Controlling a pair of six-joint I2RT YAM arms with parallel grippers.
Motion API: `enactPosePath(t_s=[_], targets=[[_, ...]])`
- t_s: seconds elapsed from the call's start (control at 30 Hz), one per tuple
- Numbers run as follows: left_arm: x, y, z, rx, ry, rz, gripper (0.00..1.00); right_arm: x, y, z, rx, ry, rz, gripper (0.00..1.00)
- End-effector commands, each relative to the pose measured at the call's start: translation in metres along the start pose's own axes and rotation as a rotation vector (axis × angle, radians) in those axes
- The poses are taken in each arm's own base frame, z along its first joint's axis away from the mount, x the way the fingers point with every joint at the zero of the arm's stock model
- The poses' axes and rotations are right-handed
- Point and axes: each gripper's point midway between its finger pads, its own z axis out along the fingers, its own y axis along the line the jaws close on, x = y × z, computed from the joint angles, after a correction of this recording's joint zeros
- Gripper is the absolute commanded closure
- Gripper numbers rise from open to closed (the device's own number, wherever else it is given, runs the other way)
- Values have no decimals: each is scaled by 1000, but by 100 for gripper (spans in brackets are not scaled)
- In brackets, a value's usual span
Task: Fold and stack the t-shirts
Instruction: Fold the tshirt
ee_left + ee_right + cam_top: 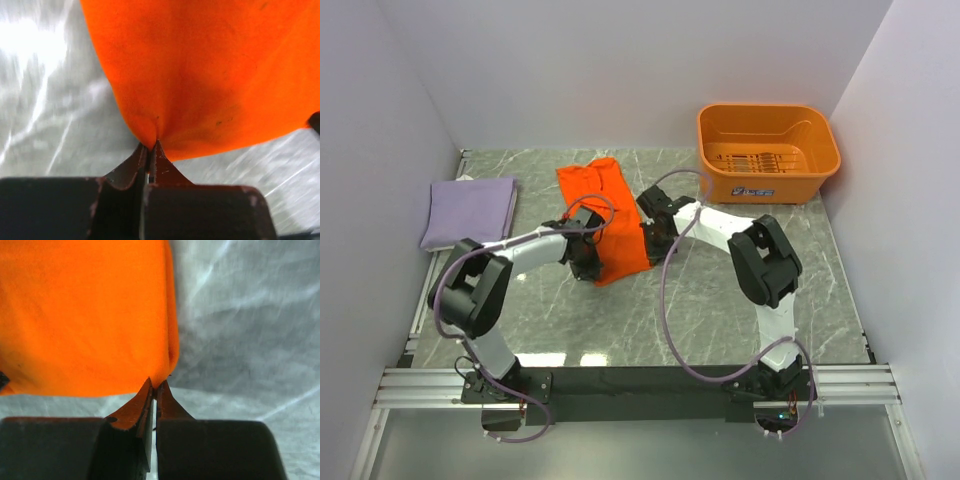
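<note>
lying near-to-far — orange t-shirt [595, 185], far end leaning left

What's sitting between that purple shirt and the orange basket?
The orange shirt, gripped by the left end effector and right end effector, as the top view shows.

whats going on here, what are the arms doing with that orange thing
Both arms are working on the orange t-shirt, which lies as a long strip mid-table. The left pincer and right pincer are each shut on a corner of its near end. The lavender t-shirt lies folded at the left, untouched. An orange basket sits at the far right.
</note>
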Motion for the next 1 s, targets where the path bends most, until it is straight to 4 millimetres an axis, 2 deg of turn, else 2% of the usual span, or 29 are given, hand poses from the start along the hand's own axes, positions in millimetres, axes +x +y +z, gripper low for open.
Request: enactPosePath(t_s=[0.0,0.03,0.07,0.1,0.13,0.17,0.2,0.23,0.27,0.3,0.33,0.37,0.47,0.53,0.57,0.63,0.73,0.83,0.87,0.93,0.97], targets=[[55,37,-14,-76,144,82,99,21,-2,-42,-21,17,-49,100],[61,35,-28,-45,147,87,99,31,-7,-48,-16,41,-52,100],[69,34,-35,-29,157,102,99,51,-12,-50,-19,87,-68,100],[81,39,-41,-28,178,113,99,57,-12,-64,-35,78,-77,100],[86,32,-55,22,170,124,99,69,-13,-70,-39,93,-88,100],[102,33,-64,22,196,149,99,95,-23,-71,-29,151,-93,100],[112,35,-69,29,210,158,99,106,-19,-84,-47,138,-117,100],[124,28,-83,75,217,169,99,121,-23,-89,-40,164,-125,100],[135,30,-89,81,240,175,99,140,-31,-90,-20,195,-128,100],[145,32,-93,91,257,181,99,146,-33,-100,-15,174,-141,100],[152,29,-102,126,261,187,99,161,-33,-105,-4,199,-162,100],[169,27,-109,147,299,203,99,173,-35,-108,-2,215,-161,100],[198,29,-120,160,356,243,99,191,-32,-126,-31,219,-171,100],[203,27,-126,156,358,256,99,192,-32,-138,-43,200,-169,100],[202,25,-129,160,348,247,99,185,-29,-144,-52,175,-171,100],[186,11,-141,194,275,235,99,175,-29,-153,-33,144,-178,100],[141,-4,-147,218,160,175,99,140,-14,-168,-72,68,-190,100],[108,-10,-145,234,97,136,99,114,-13,-165,-56,43,-179,100],[90,-6,-142,228,64,112,99,98,-8,-170,-61,2,-190,100],[70,-6,-138,225,36,90,99,80,-5,-164,-57,-4,-186,100],[56,-3,-136,223,13,78,99,64,3,-170,-76,-41,-197,100]])
